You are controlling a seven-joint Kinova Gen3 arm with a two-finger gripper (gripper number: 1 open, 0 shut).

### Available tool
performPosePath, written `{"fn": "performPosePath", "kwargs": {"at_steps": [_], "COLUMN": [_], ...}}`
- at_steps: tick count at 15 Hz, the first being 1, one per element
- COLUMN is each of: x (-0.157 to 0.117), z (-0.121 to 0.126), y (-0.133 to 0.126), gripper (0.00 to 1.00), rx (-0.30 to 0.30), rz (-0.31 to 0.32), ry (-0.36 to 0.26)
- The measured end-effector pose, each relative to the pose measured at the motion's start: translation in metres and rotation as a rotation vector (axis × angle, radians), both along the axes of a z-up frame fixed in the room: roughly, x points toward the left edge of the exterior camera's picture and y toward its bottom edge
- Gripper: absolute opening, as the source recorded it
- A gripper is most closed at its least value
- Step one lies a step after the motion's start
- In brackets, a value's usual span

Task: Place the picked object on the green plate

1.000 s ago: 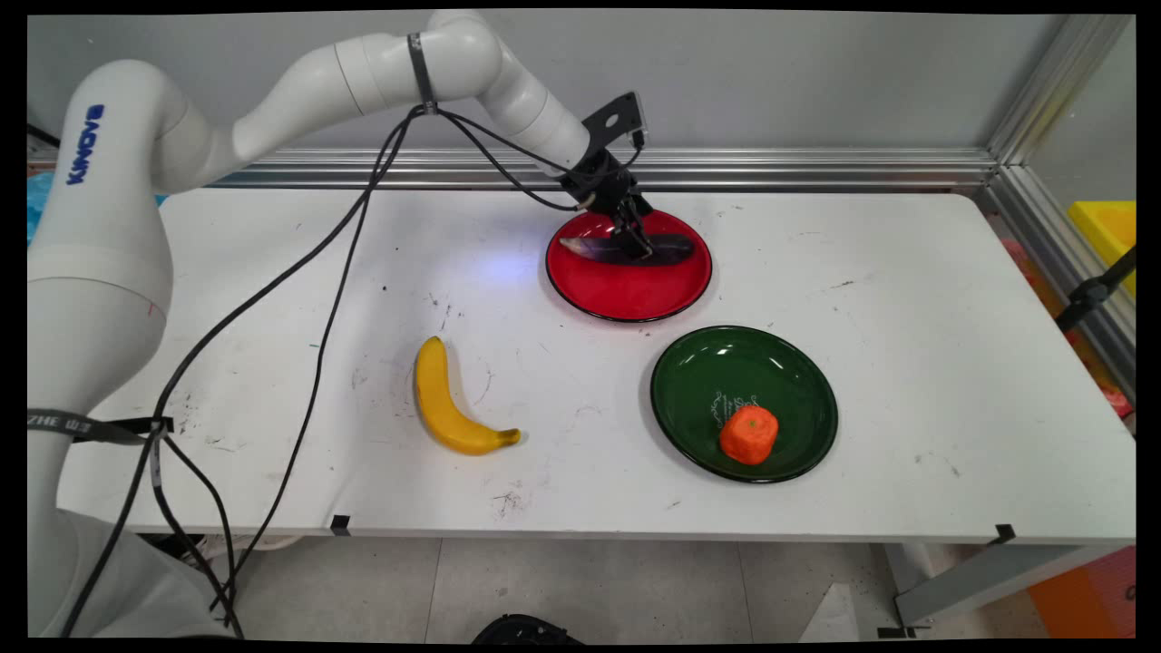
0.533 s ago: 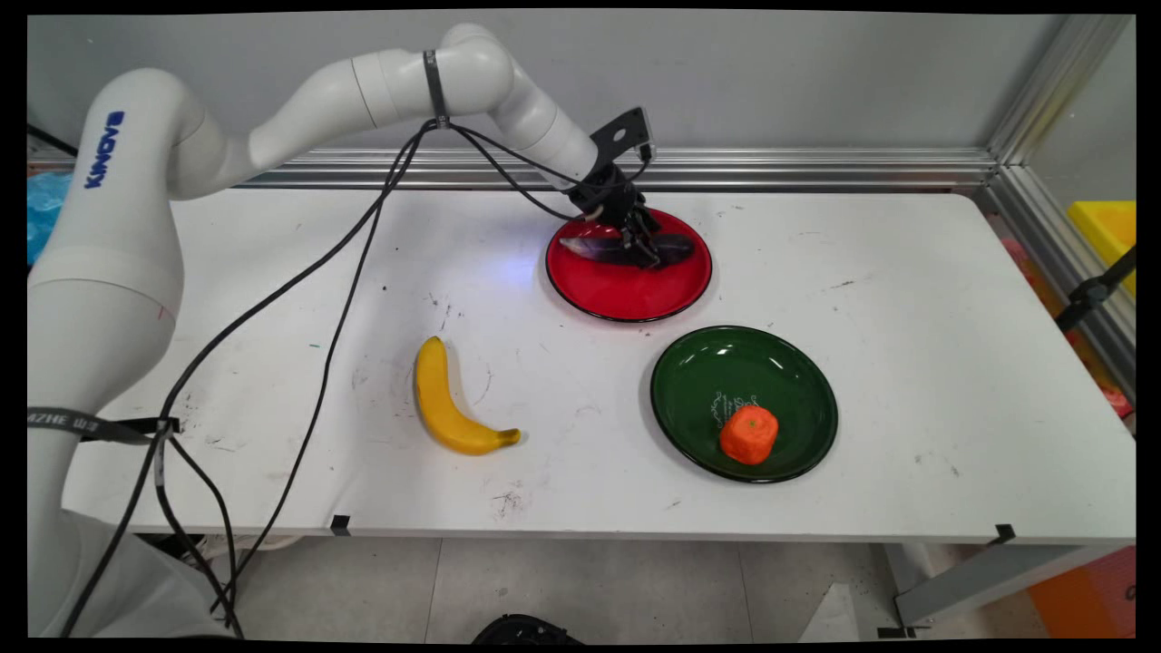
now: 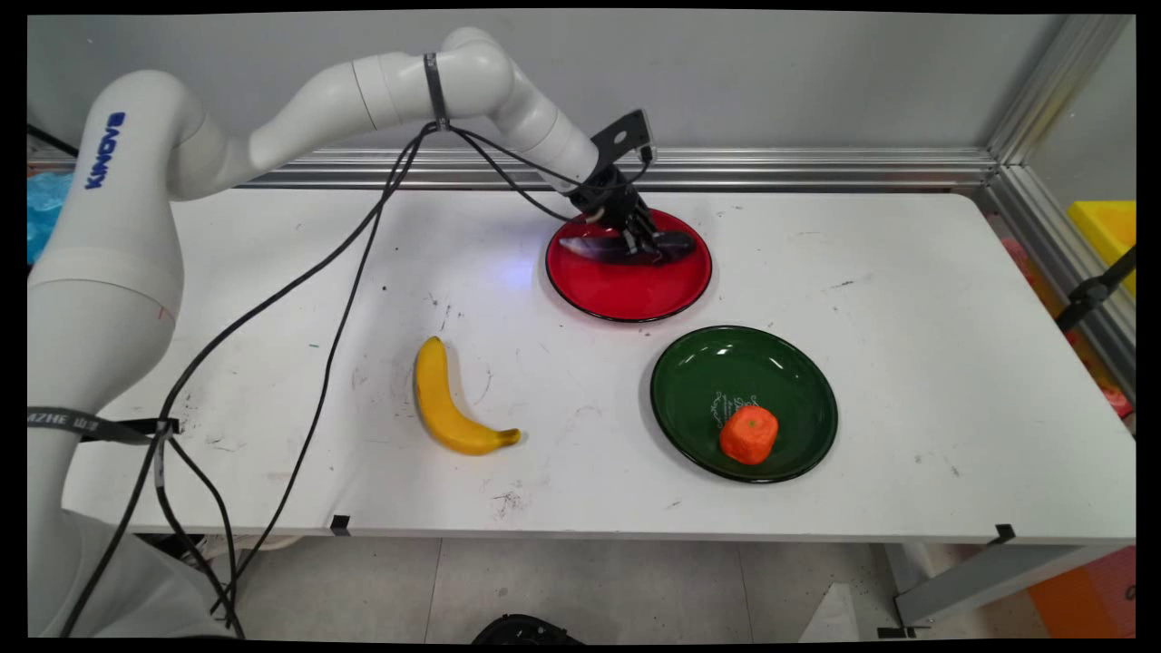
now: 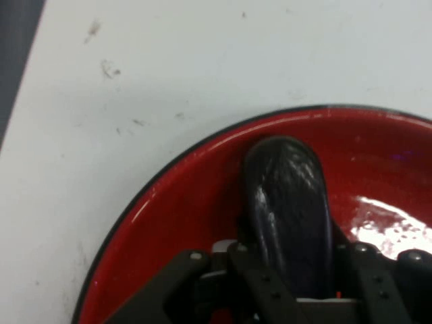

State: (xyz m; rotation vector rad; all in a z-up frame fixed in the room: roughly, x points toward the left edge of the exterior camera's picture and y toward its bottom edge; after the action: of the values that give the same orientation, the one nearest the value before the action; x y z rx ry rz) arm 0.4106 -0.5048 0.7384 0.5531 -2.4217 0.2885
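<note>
1. White table [image 3: 907,363], scuffed and speckled with dark marks, set against a plain grey wall [image 3: 816,82] with an aluminium rail along its foot.
2. Compared with a second ago: gripper [image 3: 639,243] sunk lower onto the red plate [image 3: 626,290], wrist swung a little rightward, and fingers now drawn in about the eggplant [image 3: 580,245].
3. Pincer clenched on the eggplant near its middle, as far as the hand view shows: black linkage hugging both flanks, no gap visible.
4. Eggplant on the red plate's far half, lying crosswise, apparently not lifted; rounded end pointing toward the rim in the hand view.
5. Eggplant: long, dark purple-black, smooth and faintly glossy, paler at the end left of the gripper.
6. Red plate: round, shallow, glossy glaze with bright glints, thin dark rim.
7. Nearer than the red plate and to its right: green plate [image 3: 689,363], same round glossy form, bearing a blocky orange piece [image 3: 749,433] with a matte, rough skin.
8. Nearer than the red plate and to its left: banana [image 3: 444,399], curved, smooth, yellow, lying bare on the table, well apart.
</note>
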Motion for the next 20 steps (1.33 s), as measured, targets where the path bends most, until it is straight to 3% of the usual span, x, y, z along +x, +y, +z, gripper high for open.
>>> {"fn": "performPosePath", "kwargs": {"at_steps": [10,20], "x": [-0.008,-0.063], "z": [0.062,0.094], "y": [0.04,0.106], "gripper": [0.0,0.0], "rx": [-0.016,-0.063], "rz": [-0.023,-0.039], "ry": [0.047,0.088]}}
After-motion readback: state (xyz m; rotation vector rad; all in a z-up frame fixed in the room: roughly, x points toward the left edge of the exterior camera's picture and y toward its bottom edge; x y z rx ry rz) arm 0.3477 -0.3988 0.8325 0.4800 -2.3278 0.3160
